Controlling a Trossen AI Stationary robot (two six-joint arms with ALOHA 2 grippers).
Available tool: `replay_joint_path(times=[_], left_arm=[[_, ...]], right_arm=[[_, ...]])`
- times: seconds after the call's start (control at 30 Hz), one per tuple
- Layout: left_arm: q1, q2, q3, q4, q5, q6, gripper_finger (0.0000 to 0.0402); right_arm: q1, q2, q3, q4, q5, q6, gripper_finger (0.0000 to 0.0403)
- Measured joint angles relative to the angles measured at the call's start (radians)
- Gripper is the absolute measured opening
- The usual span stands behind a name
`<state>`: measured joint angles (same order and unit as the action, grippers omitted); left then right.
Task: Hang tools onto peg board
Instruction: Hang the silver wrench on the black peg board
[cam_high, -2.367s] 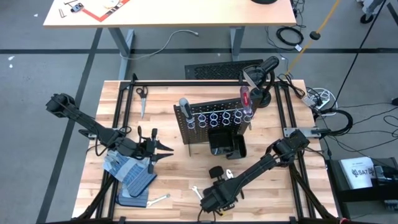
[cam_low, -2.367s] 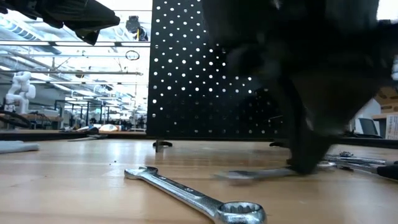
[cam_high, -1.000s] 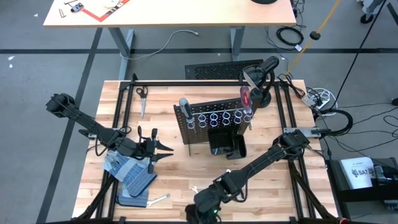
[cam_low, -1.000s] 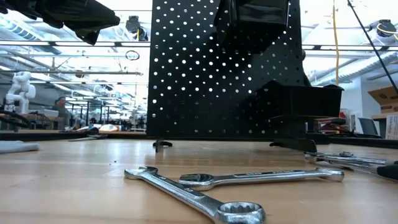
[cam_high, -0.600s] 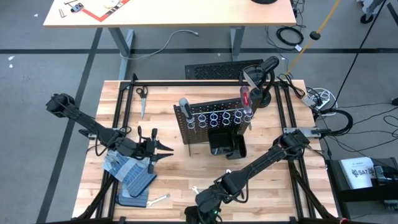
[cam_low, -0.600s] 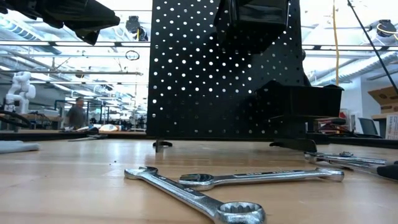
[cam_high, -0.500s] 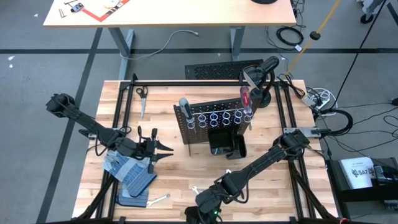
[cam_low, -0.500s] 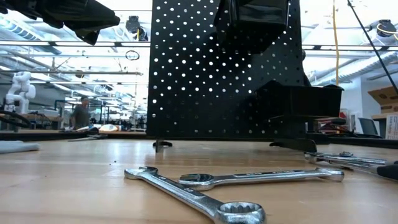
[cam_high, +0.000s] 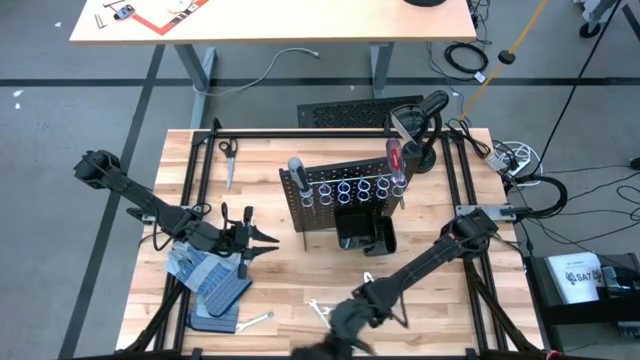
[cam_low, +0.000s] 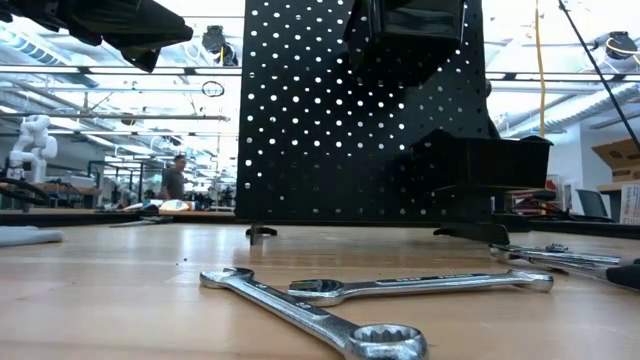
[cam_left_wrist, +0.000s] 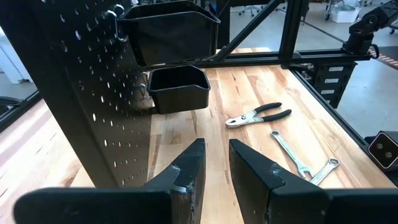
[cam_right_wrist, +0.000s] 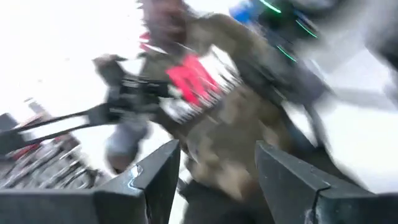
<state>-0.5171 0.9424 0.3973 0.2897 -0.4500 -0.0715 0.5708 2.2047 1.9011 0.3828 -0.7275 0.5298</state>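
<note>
Swinging away from the table's near edge, the right gripper (cam_right_wrist: 214, 171) now shows as a blur low in the high view, its fingers half open with nothing between them. Two silver wrenches (cam_low: 330, 305) lie crossed on the wood in front of the peg board (cam_high: 345, 188), an upright black perforated panel with silver rings and a black bin. Its red-handled screwdriver (cam_high: 395, 158) and grey-handled screwdriver (cam_high: 297, 170) stand in the rings. Pliers (cam_left_wrist: 258, 115) lie flat near the bin. Over at the left, the left gripper (cam_left_wrist: 216, 168) hovers above the gloves (cam_high: 205, 275), fingers narrowly parted and empty.
</note>
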Motion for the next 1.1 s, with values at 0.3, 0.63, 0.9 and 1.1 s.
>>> replay_joint_path(times=[0.3,0.63,0.9,1.1], left_arm=[[0.0,0.0,0.0,0.0,0.0,-0.001,0.0082],[0.0,0.0,0.0,0.0,0.0,-0.002,0.0082],[0.0,0.0,0.0,0.0,0.0,-0.001,0.0082],[0.0,0.0,0.0,0.0,0.0,0.0,0.0082]], right_arm=[[0.051,-0.083,0.001,0.154,0.039,-0.097,0.0201],[0.124,-0.086,0.001,0.054,0.141,0.005,0.0201],[0.147,-0.117,0.002,-0.031,0.208,-0.036,0.0201],[0.146,-0.114,0.002,-0.036,0.21,-0.035,0.0201]])
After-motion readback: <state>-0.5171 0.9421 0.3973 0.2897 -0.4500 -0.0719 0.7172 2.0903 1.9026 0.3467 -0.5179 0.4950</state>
